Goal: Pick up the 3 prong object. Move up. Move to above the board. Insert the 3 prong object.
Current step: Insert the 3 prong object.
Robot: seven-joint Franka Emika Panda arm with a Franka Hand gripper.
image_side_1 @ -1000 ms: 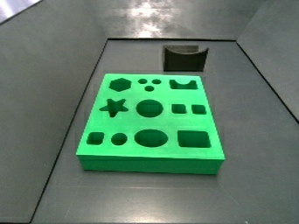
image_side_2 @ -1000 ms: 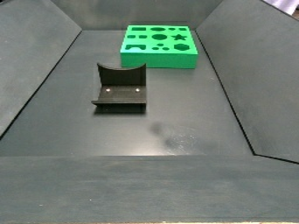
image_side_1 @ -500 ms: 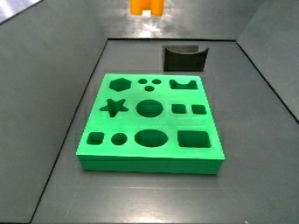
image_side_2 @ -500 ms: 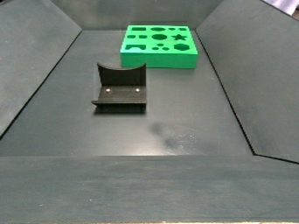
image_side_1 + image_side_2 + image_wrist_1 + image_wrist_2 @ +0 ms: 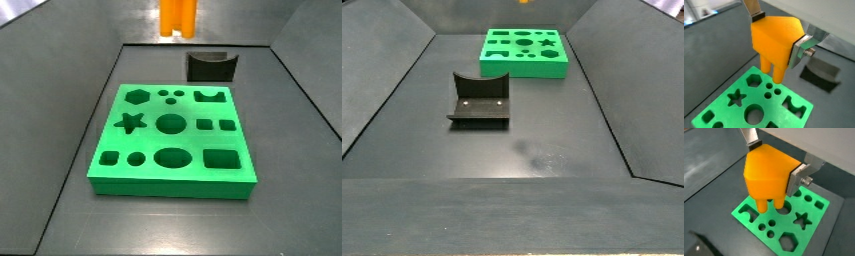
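Note:
My gripper [image 5: 777, 31] is shut on the 3 prong object [image 5: 776, 39], an orange block with prong legs hanging down; it also shows in a wrist view [image 5: 767, 173]. One silver finger [image 5: 802, 49] presses its side. It hangs high above the board [image 5: 723, 106], a bright green slab with shaped holes, also seen in a wrist view [image 5: 817, 223]. In a side view the orange piece [image 5: 178, 17] shows at the top edge, behind the board [image 5: 174, 172]. In a side view only its tip [image 5: 523, 2] shows beyond the board [image 5: 525, 66].
The dark fixture stands on the grey floor beyond the board [image 5: 211, 66] and nearer the camera in a side view [image 5: 478, 100]; it also shows in a wrist view [image 5: 823, 74]. Sloped dark walls ring the floor.
The orange piece has come down into the top of a side view, further in than half a second ago; one second ago it was out of view there.

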